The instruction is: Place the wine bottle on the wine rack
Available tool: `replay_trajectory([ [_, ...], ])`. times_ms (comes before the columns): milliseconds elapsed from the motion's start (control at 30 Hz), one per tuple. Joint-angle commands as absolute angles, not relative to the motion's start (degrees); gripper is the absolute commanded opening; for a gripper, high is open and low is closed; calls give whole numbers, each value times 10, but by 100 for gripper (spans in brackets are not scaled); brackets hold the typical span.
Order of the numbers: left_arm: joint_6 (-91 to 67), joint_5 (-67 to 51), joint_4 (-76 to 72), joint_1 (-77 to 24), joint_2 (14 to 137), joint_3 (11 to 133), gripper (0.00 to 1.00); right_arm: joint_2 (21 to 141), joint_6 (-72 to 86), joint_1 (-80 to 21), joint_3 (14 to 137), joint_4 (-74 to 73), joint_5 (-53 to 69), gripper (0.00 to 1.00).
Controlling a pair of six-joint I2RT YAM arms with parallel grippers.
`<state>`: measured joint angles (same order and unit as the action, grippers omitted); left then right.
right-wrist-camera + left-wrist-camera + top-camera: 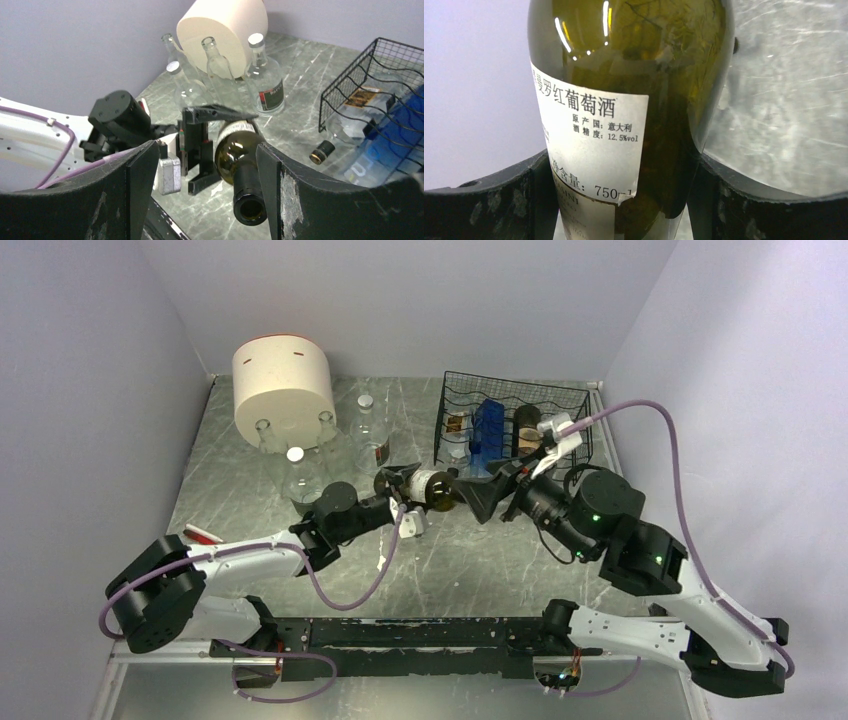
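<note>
My left tool (624, 200) is clamped on the wine bottle (624, 75), 2 fingers pressed to its body. The bottle lies horizontal over the grey marbled table (450, 560), just in front of the wine rack (340, 95). Its neck sits untouched inside my wide-spread right tool (206, 146). Pale lilac walls (400, 300) close 3 sides.

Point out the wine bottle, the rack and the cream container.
wine bottle (229, 157): right wrist view, dark glass shoulder.
rack (515, 381): top view, rear rim wire.
cream container (283, 395): top view, side wall.
</note>
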<state>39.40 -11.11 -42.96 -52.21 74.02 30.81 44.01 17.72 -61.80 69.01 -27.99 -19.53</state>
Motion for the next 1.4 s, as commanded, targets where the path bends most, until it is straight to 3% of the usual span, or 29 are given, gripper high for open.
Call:
replay_trajectory([
  [0,572,-146,-443,-521,728,377,7,422,199,-620,719,-389,-220,75],
  [233,742,-191,-399,-520,741,449,7,436,208,-620,770,-528,-231,75],
  [600,953,-247,-254,-521,778,575,7,449,249,-620,761,-601,-244,71],
  [1367,956,-236,-157,-521,782,635,7,550,281,-620,676,-516,-234,52],
])
